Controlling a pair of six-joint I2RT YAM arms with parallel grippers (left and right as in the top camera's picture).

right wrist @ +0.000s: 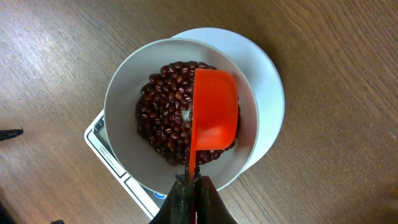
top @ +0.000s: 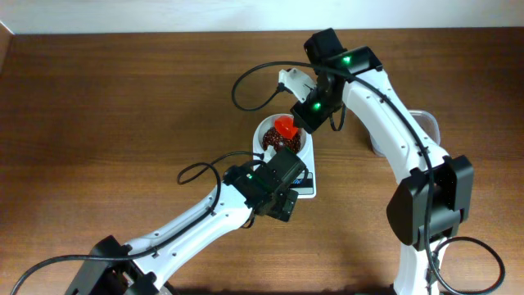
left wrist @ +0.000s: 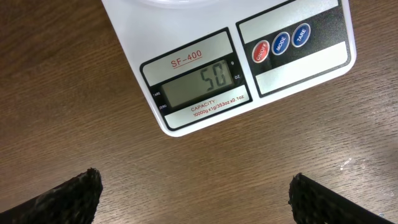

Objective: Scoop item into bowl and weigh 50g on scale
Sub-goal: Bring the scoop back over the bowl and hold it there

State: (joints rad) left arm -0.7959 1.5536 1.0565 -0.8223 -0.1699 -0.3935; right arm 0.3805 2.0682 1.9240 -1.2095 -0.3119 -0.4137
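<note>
The left jaws stand wide apart above the worktop [left wrist: 93, 112], just before the scale [left wrist: 186, 25], whose display reads 50. On the scale sits the bowl [right wrist: 121, 93] of beans [right wrist: 161, 118]. The right jaws are clamped on the handle of an orange scoop [right wrist: 214, 106] held over the beans.

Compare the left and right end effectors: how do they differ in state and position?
The left end effector is open and empty; the right end effector is shut on the orange scoop by its handle. The left sits before the scale; the right is above the white bowl of beans.
</note>
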